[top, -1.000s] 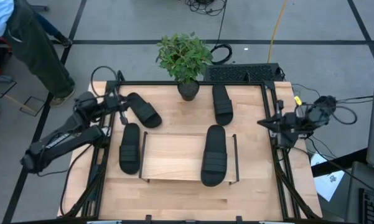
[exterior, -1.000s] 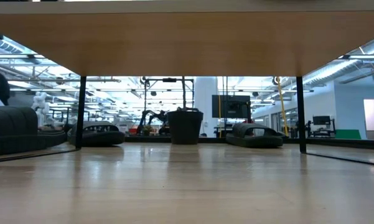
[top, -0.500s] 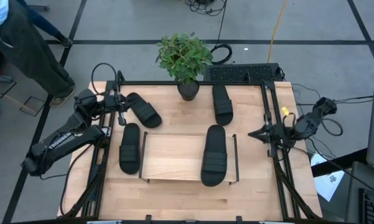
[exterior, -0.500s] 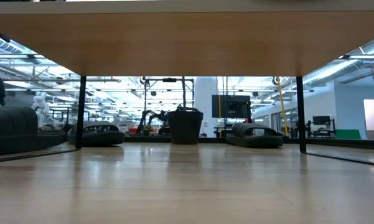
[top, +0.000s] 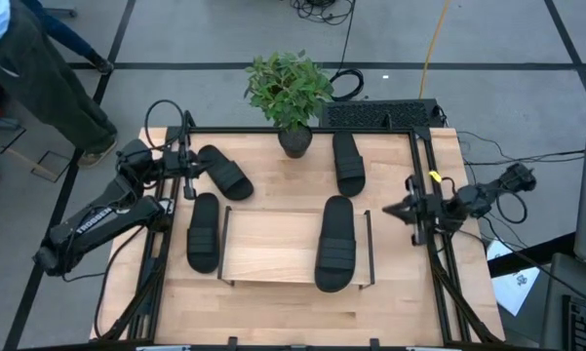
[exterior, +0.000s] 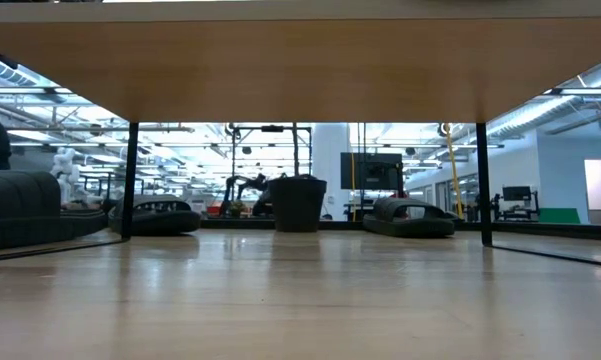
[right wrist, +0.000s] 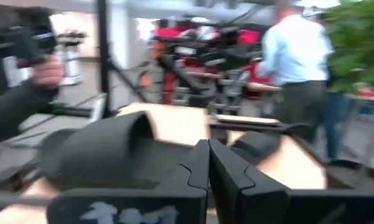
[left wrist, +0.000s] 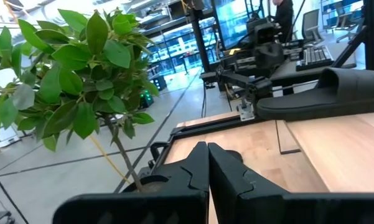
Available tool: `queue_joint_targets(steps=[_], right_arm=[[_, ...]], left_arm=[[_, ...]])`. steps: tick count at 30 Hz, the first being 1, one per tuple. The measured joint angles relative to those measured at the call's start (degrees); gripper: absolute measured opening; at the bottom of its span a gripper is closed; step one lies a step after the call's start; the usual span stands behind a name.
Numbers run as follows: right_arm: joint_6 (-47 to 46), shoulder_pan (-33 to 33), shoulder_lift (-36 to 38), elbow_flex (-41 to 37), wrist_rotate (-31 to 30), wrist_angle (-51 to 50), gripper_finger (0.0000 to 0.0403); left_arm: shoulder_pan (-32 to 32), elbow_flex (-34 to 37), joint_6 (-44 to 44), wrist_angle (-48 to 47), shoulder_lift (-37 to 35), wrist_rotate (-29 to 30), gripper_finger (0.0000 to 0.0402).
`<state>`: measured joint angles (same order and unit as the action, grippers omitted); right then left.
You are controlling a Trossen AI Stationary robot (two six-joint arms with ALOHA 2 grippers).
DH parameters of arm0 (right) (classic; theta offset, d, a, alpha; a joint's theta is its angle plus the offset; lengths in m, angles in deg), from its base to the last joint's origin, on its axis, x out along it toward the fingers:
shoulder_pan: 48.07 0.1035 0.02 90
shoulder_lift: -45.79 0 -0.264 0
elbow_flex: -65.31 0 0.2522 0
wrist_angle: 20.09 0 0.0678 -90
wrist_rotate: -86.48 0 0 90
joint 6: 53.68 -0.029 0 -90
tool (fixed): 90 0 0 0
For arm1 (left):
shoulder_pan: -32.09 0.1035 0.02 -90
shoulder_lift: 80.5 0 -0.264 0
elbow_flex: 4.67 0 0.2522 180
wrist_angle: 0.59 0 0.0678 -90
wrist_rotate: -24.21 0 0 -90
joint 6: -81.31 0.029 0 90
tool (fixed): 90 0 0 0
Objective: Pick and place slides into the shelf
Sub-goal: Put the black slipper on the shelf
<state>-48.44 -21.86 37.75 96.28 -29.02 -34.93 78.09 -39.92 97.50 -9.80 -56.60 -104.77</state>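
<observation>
Both jaws are together, empty: left gripper [top: 188,173] upper left, right gripper [top: 394,210] mid-right. One slide [top: 335,244] lies on the shelf [top: 269,246]; three remain around it.

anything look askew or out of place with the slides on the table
One slide lies on the shelf with its ends overhanging the board. The back-left slide sits at a slant, unlike the other two on the table.

Matte black ribbed slides [top: 336,243], light wood shelf [top: 273,246] with black wire frames, green-leaved plant [top: 289,88]
</observation>
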Motion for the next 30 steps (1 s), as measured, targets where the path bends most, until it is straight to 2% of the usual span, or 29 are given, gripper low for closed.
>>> queue_joint_targets(steps=[5, 7, 9, 11, 14, 18, 24, 27, 30], right_arm=[[1.3, -9.1, 0.2, 0.2, 0.4, 4.3, 0.0], [0.5, -12.3, 0.4, 0.5, 3.7, 3.1, 0.0], [-0.4, -14.9, 0.4, 0.8, 8.0, 3.1, 0.0], [-0.9, -16.6, 0.4, 0.8, 11.7, 3.0, 0.0], [-1.5, -17.7, 0.4, 0.8, 13.7, 2.9, 0.0], [-1.0, -17.8, 0.4, 0.8, 13.7, 2.6, 0.0], [1.9, -17.8, 0.4, 0.8, 13.6, 3.1, 0.0], [1.9, -17.8, 0.3, 0.8, 13.5, 3.0, 0.0], [1.7, -17.8, 0.2, 0.8, 13.5, 3.0, 0.0]], left_arm=[[0.0, 0.0, 0.0, 0.0, 0.0, 0.0, 0.0005], [0.0, 0.0, -0.3, 0.2, 0.0, 1.5, 0.0005], [0.3, 0.0, -1.5, 1.2, -0.1, 5.4, 0.0005], [0.8, 0.0, -1.9, 1.8, -0.1, 12.5, 0.0005], [1.1, 0.0, -2.0, 0.8, 0.1, 22.4, 0.0005], [1.1, 0.0, -2.9, 0.1, 0.2, 30.1, 0.0005], [2.4, -1.0, -2.9, -0.3, 2.3, 34.9, 0.0006], [4.7, -4.7, -4.4, -1.2, 3.7, 35.6, 0.0006], [8.8, -10.8, -4.9, -8.3, 5.6, 35.6, 0.0012]])
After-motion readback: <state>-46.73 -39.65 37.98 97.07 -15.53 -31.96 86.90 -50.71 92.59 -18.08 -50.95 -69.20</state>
